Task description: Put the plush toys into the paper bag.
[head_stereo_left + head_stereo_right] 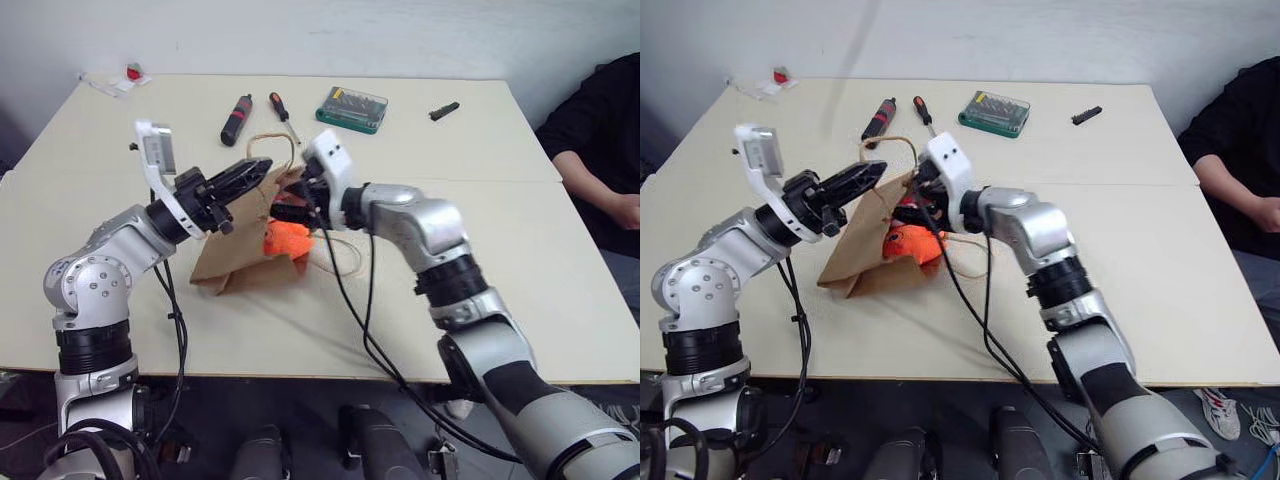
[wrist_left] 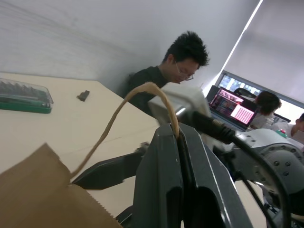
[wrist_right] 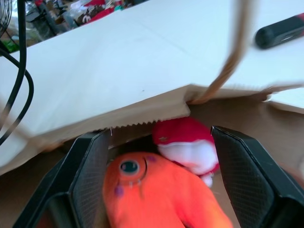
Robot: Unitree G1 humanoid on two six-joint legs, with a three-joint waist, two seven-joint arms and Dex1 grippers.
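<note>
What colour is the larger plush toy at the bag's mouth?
Bright orange, with one eye; clearest in the right wrist view.

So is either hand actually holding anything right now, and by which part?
The left hand is shut on the paper bag, pinching one loop handle. The right hand is open around the orange toy, gripping nothing.

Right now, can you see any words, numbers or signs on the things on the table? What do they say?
No text here can be read.
Green bit set case: any print is too small to read.
Laptop screen behind the person: pink and white blocks, too blurred to read.
Paper bag: plain brown, no print showing.
Orange plush toy and red plush toy: no words or tags showing.
Two screwdrivers: no legible marks.
</note>
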